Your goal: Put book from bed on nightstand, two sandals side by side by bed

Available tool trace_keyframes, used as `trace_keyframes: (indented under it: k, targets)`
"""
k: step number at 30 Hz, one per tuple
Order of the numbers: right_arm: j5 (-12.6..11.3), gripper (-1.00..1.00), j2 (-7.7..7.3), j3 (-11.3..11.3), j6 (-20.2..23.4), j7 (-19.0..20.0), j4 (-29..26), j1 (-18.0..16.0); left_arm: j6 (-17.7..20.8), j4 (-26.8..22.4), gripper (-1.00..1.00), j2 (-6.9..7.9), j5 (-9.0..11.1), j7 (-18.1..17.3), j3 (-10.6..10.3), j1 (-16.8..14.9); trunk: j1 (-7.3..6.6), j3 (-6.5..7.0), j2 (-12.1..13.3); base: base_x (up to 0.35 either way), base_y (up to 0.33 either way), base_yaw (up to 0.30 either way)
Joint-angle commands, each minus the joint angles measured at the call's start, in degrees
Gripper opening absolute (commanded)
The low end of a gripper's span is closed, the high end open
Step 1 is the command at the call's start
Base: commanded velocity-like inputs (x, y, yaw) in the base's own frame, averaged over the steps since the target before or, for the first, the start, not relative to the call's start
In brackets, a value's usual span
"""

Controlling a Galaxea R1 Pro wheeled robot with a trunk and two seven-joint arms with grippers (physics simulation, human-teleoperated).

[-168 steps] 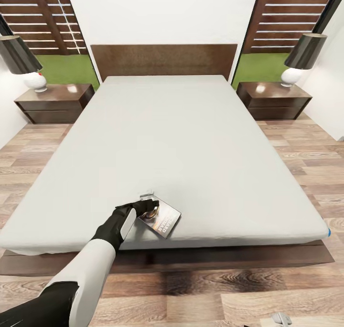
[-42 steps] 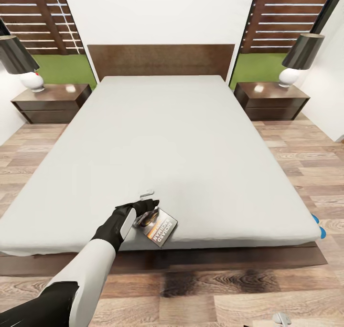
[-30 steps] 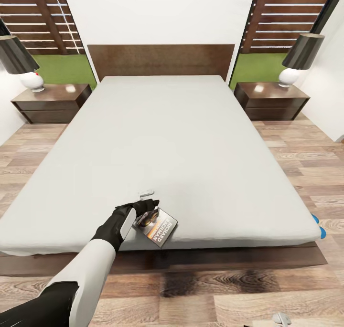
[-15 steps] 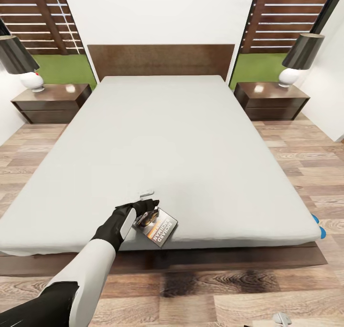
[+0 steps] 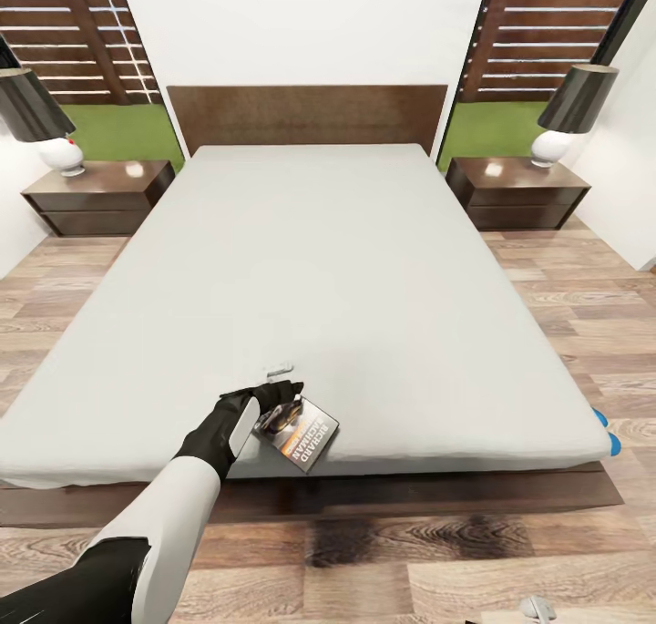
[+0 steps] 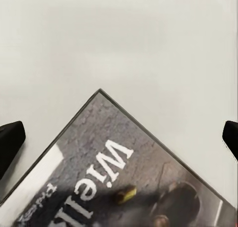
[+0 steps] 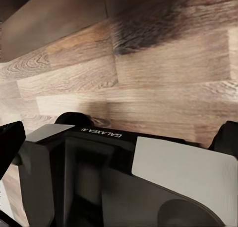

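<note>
The book (image 5: 305, 433), dark-covered with orange and white lettering, lies flat on the bed (image 5: 364, 269) near the foot edge. My left gripper (image 5: 276, 400) hovers over the book's far-left corner. In the left wrist view that corner (image 6: 114, 172) sits between my fingertips (image 6: 10, 142), which stand wide apart, so the left gripper (image 6: 119, 137) is open. Blue tips of the two sandals (image 5: 599, 416) (image 5: 615, 443) peek out past the bed's right foot corner. Open and empty, my right gripper (image 7: 119, 140) points down at the plank floor (image 7: 163, 73).
A nightstand (image 5: 91, 200) with a black-shaded lamp (image 5: 32, 105) stands left of the headboard, and its twin (image 5: 524, 200) with a lamp (image 5: 579, 100) stands on the right. Wood floor runs along both sides of the bed. My own base (image 7: 148, 182) lies under the right gripper.
Since the oldest frame the view has shifted slightly, the sandals' tips have come into sight, and the book lies a little nearer the foot edge. Over the last second nothing has moved.
</note>
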Motion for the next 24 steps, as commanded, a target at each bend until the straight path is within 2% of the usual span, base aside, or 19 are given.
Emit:
trace_keyframes:
  k: [1, 20, 22, 24]
  targets:
    - [-0.12, 1.00, -0.01, -0.11, 0.39, 0.22, 0.00, -0.02, 0.41, -0.11, 1.00, -0.07, 0.27, -0.21, 0.39, -0.02, -0.23, 0.15, 0.40, 0.000, 0.000, 0.000]
    - [-0.11, 1.00, -0.01, -0.11, 0.48, 0.22, 0.00, -0.02, 0.49, -0.41, 1.00, -0.07, 0.26, -0.08, 0.52, -0.02, -4.40, 3.56, 8.02, 0.000, 0.000, 0.000]
    - [-0.12, 1.00, -0.01, -0.11, 0.49, 0.22, 0.00, -0.02, 0.62, -0.48, 1.00, -0.07, 0.32, -0.59, 0.66, -0.02, -4.84, 3.92, 8.82, 0.000, 0.000, 0.000]
    - [-0.12, 1.00, -0.01, -0.11, 0.49, 0.22, -0.02, -0.02, 0.73, -0.49, 1.00, -0.07, 0.41, -2.54, 0.78, -0.02, -5.28, 4.28, 9.62, 0.000, 0.000, 0.000]
